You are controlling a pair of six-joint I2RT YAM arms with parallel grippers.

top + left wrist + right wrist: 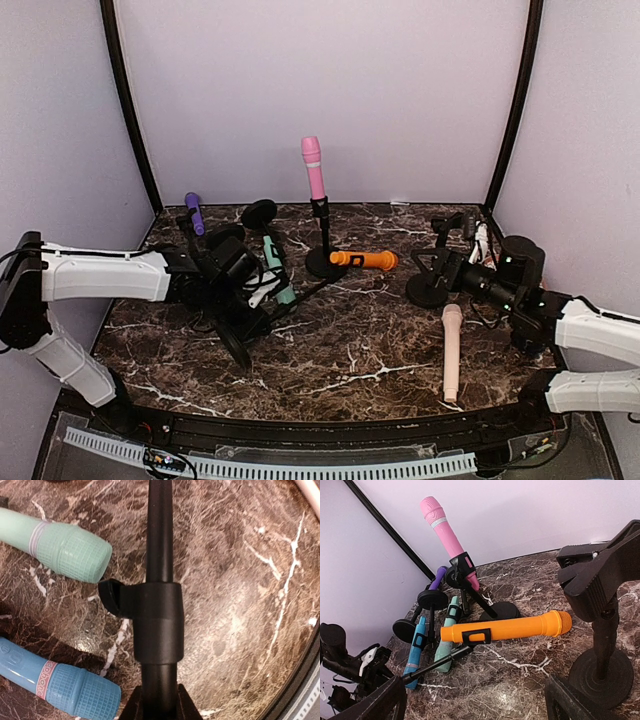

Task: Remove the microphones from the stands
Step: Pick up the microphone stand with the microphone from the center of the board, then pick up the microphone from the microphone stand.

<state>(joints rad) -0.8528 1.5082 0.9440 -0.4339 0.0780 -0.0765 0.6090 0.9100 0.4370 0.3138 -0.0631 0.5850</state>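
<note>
An orange microphone (365, 260) sits level in the clip (476, 636) of a tilted black stand pole (300, 295). It is also in the right wrist view (510, 627). My left gripper (238, 312) is shut on the low end of that pole (160, 580), and its fingertips (160, 702) press against both sides. My right gripper (442, 262) is open and empty to the right of the orange microphone's head. Its fingers (375, 705) show at the bottom corners of the right wrist view, with the gripper (475, 707) apart from the microphone.
A pink microphone (314, 167) stands on an upright stand at the back. An empty stand (430, 285) is beside my right gripper. A beige microphone (452, 350) lies front right. Mint (70, 552), blue (75, 692) and purple (194, 213) microphones lie on stands at the left.
</note>
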